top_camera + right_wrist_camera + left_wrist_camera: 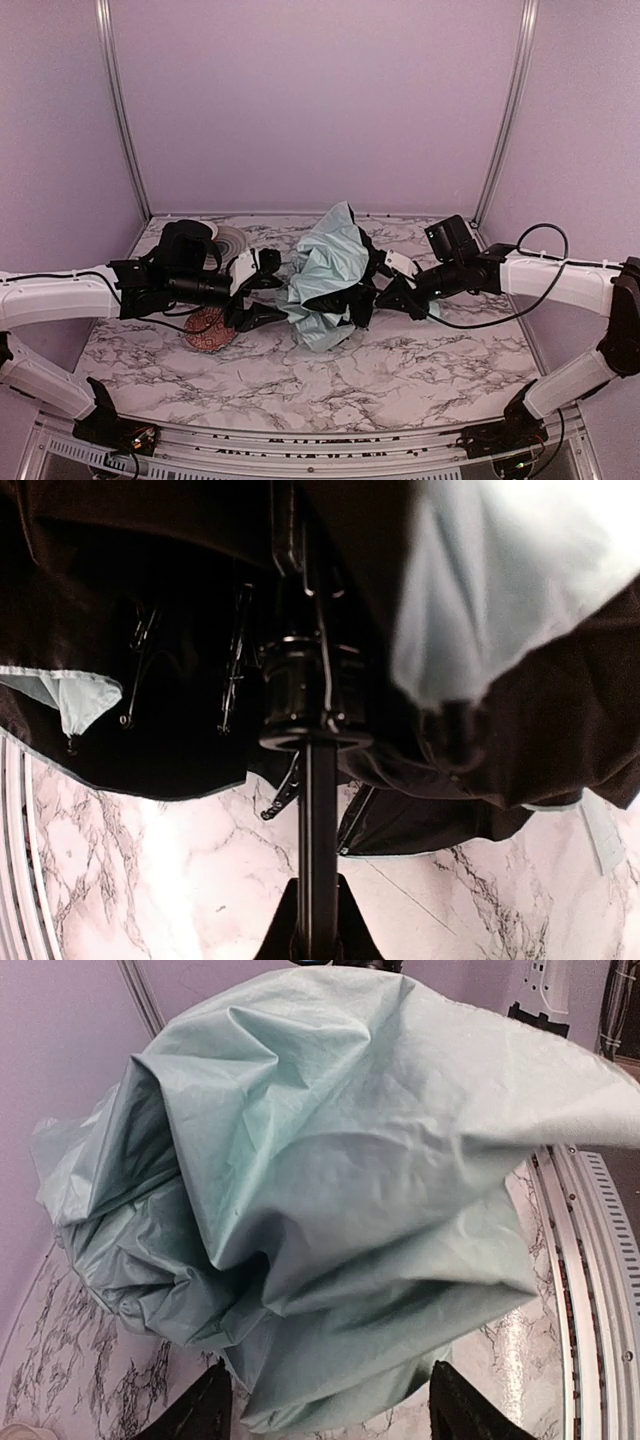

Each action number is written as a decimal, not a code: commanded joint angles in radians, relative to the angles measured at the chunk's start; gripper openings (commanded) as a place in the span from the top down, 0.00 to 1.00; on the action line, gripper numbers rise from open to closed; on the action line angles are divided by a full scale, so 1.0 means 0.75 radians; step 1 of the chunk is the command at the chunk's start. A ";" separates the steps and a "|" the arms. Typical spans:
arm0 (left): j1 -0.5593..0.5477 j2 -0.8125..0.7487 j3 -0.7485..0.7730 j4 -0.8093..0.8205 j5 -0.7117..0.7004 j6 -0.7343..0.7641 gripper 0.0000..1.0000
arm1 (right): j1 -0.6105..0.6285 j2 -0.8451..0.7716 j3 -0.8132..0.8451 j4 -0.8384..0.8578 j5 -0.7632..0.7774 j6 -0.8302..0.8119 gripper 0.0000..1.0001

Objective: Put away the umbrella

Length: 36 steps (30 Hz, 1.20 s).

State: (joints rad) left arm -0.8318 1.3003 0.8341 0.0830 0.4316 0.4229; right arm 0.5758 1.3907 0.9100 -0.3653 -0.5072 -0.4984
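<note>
Bowls first: a grey one [228, 240] and a patterned one [207, 330] sit on the desk [420, 370], on either side of the left wrist, and neither touches the cloth. Just right of them the left gripper [280, 290] is open. Its fingers [200, 1415] stand spread on either side of the canopy's lower edge and, as far as the wrist view shows, do not pinch it. The umbrella [325, 272] lies mid-desk between the two arms, half collapsed, its mint cloth bunched in loose folds with black lining showing below. On its right, the right gripper [388, 292] is closed on the shaft [318, 820], a little out from the runner [305, 695].

Handling, as I judge it: light but awkward. The cloth looks soft and slick and would slide or billow if pinched alone, so it gives no firm hold. The ribs [232, 650] are thin and hinged, likely to bend or snag if squeezed sideways. The shaft is the one stiff part, which makes the right-hand hold the sound one. The handle is only partly in view but would serve too. The left gripper is better used to gather the folds toward the shaft than to carry.
</note>
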 commanded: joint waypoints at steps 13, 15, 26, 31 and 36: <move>-0.166 0.125 0.121 0.047 -0.210 0.081 0.34 | 0.021 0.162 0.030 0.060 -0.228 0.003 1.00; -0.177 0.161 0.148 0.047 -0.208 0.083 0.51 | 0.052 0.189 0.027 0.049 -0.231 -0.005 1.00; -0.148 0.320 0.317 0.010 -0.327 -0.061 1.00 | 0.269 0.307 -0.025 -0.033 -0.199 -0.130 1.00; -0.100 0.552 0.432 -0.121 -0.324 -0.119 1.00 | 0.401 0.328 -0.025 -0.044 -0.134 -0.189 1.00; -0.087 0.730 0.397 -0.149 -0.262 -0.172 1.00 | 0.406 0.339 -0.079 0.052 -0.088 -0.161 1.00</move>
State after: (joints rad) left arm -0.9100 1.7676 1.1423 0.0078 0.2279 0.3450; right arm 0.8551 1.6379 0.8711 -0.3962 -0.5632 -0.5770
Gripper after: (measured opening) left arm 0.006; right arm 0.049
